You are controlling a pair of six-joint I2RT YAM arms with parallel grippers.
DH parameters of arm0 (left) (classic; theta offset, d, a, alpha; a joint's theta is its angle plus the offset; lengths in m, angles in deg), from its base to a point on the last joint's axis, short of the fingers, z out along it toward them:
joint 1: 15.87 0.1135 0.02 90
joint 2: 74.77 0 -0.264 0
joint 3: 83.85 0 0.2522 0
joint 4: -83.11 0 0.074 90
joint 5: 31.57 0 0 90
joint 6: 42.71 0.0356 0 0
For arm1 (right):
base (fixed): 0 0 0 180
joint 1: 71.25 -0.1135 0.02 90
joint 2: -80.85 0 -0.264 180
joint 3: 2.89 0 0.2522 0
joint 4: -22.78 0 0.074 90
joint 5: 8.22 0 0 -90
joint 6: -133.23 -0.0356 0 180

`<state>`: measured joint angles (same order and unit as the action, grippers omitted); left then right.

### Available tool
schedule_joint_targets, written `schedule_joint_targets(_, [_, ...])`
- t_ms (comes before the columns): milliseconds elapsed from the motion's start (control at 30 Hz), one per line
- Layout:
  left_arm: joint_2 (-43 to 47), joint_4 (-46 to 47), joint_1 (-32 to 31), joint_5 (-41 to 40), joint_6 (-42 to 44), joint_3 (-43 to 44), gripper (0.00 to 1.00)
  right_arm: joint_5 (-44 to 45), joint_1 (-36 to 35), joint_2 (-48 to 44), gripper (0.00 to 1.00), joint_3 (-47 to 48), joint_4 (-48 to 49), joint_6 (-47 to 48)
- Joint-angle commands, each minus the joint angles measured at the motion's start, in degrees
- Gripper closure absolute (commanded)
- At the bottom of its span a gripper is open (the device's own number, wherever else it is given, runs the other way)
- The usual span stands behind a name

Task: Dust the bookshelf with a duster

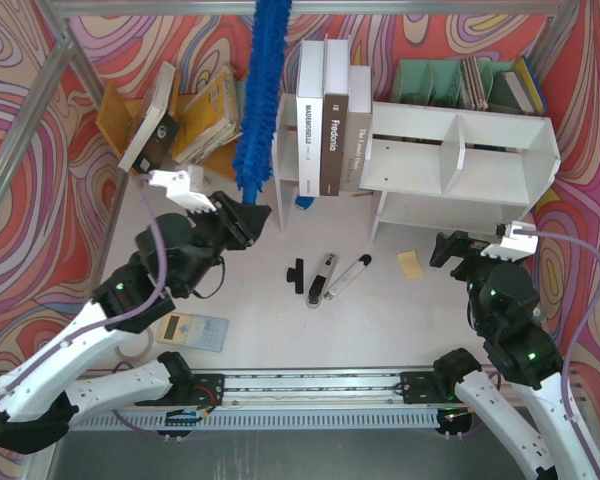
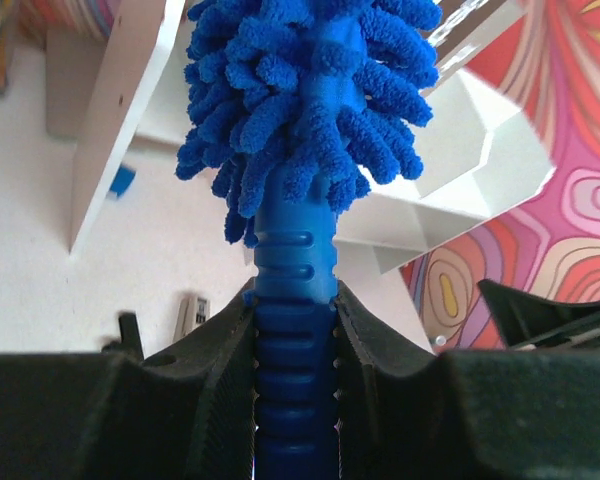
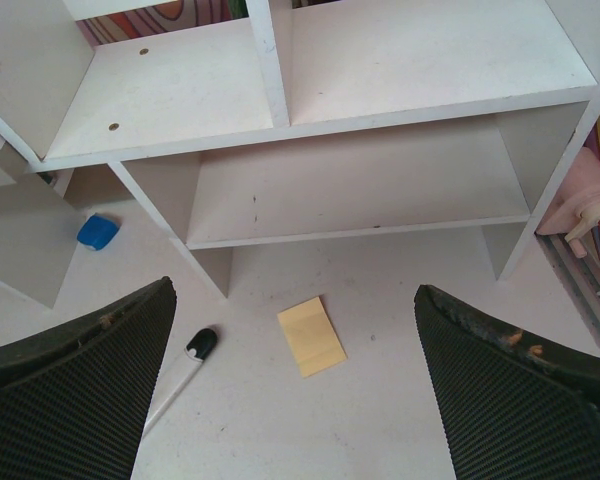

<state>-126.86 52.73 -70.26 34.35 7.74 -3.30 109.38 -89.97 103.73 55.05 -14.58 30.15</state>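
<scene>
The duster is long, bright blue and fluffy; it points toward the back wall, left of the bookshelf and apart from it. My left gripper is shut on its ribbed blue handle, with the fluffy head just beyond the jaws. The bookshelf is white, with two cubbies, a central divider and a lower shelf; it also shows in the left wrist view. My right gripper is open and empty, high in front of the bookshelf, its jaws wide apart.
Upright books stand in the left part of the shelf. A green rack stands behind it. Leaning books are at back left. A yellow note, marker, small tools and calculator lie on the table.
</scene>
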Motion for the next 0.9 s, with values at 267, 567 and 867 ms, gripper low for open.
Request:
schedule_joint_targets(267, [4.5,-1.0,-0.1,-0.8,13.6,11.9,1.00,0.5,0.2,0.4,0.10,0.9,0.6,0.1])
schedule_joint_targets(567, [3.9,-12.8,-0.1,-6.2,9.3,7.1,1.00,0.4,0.2,0.6,0.10,0.7,0.6,0.3])
schedule_joint_targets(867, [2.3,-21.6,0.0,-7.8,8.2,3.7,1.00,0.5,0.2,0.5,0.09,0.6,0.7,0.3])
